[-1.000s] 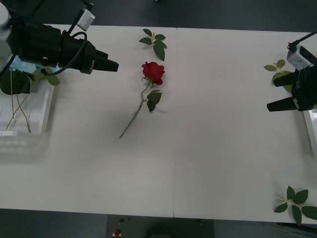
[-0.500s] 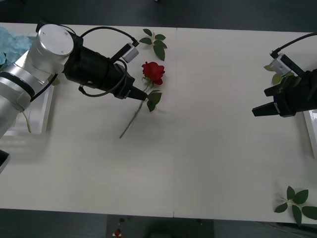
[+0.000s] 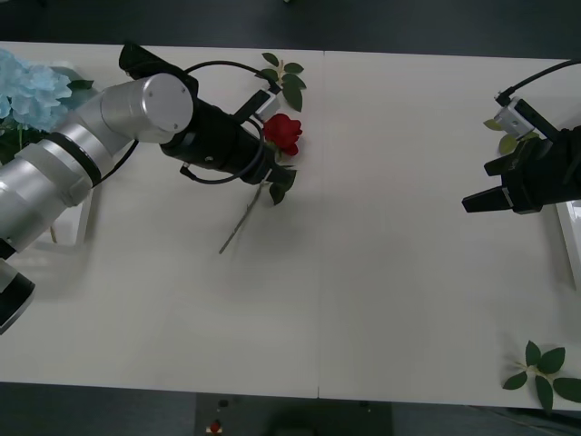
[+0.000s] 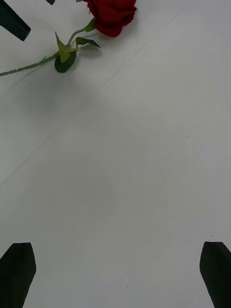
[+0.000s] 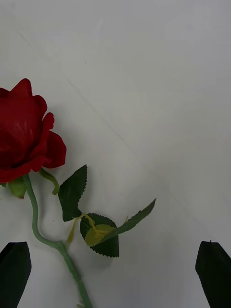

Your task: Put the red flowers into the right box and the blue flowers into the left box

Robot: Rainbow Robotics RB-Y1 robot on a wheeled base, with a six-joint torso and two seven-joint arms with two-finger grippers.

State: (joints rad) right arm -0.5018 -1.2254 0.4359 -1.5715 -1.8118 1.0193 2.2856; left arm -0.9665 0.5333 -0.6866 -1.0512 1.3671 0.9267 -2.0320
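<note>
Beside the red rose [image 3: 281,133] lying on the table [image 3: 390,254], the left gripper [image 3: 270,178] hangs over the stem just below the bloom, fingers spread wide with nothing between them. I judge this the approach to a pick. Next it must drop and pinch the thin stem, then carry it toward the right box [image 3: 572,238]. Well off from the rose, the right gripper [image 3: 474,202] waits open and empty.

Bare counter [image 3: 381,272] lies open between the arms; a red rose [image 3: 282,133], a box of blue flowers and the left arm [image 3: 136,127] crowd the left.
</note>
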